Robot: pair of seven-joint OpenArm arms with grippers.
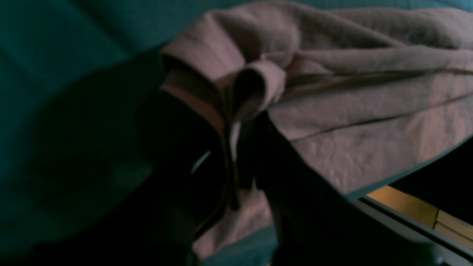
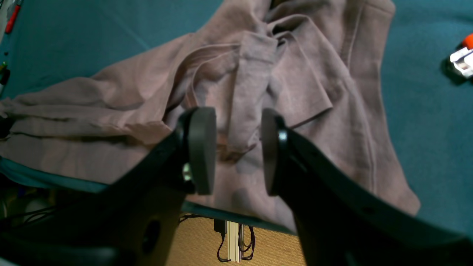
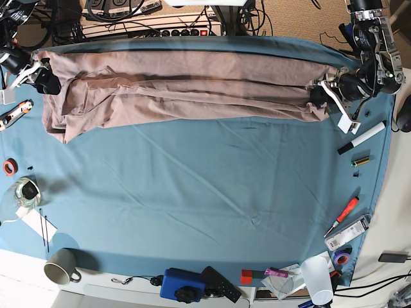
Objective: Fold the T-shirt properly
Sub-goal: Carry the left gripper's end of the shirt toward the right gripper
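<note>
The T-shirt (image 3: 186, 93) lies along the worktop's (image 3: 205, 192) 12 o'clock edge, long axis from 9 to 3 o'clock. The left end effector (image 1: 236, 147) pinches its 3 o'clock end; the right end effector (image 2: 238, 147) hangs open above the 9 o'clock end.

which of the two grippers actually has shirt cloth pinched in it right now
The left gripper: a bunched fold of the T-shirt runs down between its dark fingers. The right gripper hangs open above the cloth, with a clear gap between its round pads.
</note>
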